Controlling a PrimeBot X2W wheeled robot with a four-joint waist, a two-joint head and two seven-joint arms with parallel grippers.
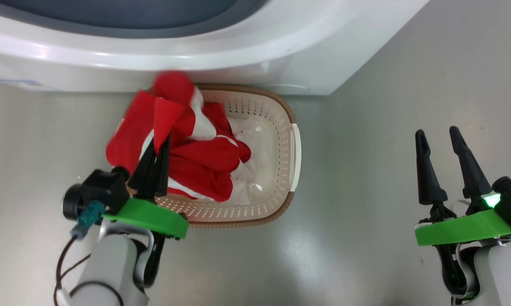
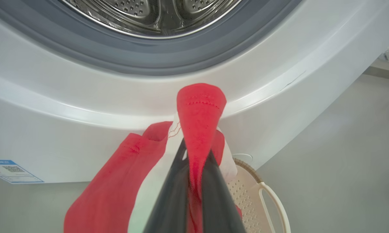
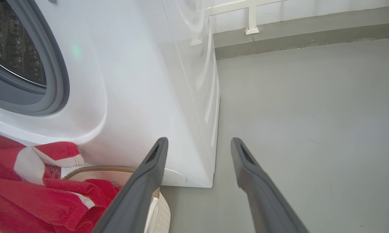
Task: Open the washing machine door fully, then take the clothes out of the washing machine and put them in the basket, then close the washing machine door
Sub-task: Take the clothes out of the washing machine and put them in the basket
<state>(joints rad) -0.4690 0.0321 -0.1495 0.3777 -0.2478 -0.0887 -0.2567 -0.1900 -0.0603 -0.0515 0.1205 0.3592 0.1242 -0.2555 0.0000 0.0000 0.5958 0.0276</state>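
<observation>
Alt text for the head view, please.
The left tool is shut on red-and-white clothes draped over the cream basket in front of the white washing machine. The right tool stands open, empty, over the grey floor.

Left gripper, right gripper: tapered black fingers, green wrist plates, pale grey forearms; teal plug, dark cable at left.

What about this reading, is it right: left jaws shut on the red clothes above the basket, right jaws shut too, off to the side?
Not quite. The right jaws stand wide open and empty, as the right wrist view shows. The rest holds: left jaws shut on the red clothes above the basket, right jaws off to the side.
</observation>
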